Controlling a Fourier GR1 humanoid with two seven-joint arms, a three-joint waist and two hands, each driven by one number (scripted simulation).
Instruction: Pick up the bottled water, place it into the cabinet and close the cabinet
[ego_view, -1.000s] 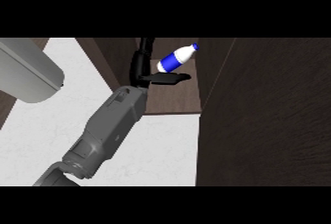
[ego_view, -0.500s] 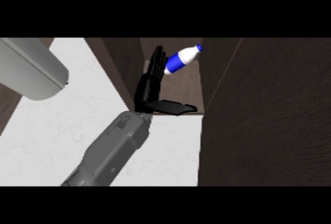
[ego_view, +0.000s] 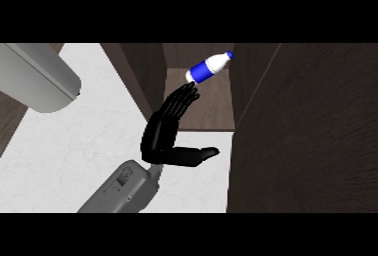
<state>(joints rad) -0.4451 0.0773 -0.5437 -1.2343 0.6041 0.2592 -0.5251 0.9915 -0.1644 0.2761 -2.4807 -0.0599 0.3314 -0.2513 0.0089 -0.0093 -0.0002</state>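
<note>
The left robot hand (ego_view: 164, 148), matte black and jointed, is open. Its fingers (ego_view: 177, 106) reach straight into the cabinet while the thumb sticks out sideways to the right. The fingertips lie at the lower end of the small plastic water bottle with a white body, blue label and blue cap (ego_view: 209, 67), touching it or just short of it (I cannot tell which). No finger curls round it.

The bottle is inside the dark brown wood-grain cabinet (ego_view: 146, 70), tilted with its cap pointing up and right, above the lighter brown flat shelf (ego_view: 212, 113). A broad dark panel (ego_view: 310, 140) with fine grain fills the right side.

Behind the hand runs the boxy grey forearm (ego_view: 122, 192), over the white, faintly marbled desk (ego_view: 66, 150). A smooth, pale grey rounded shape (ego_view: 37, 80) sits at the upper left.
</note>
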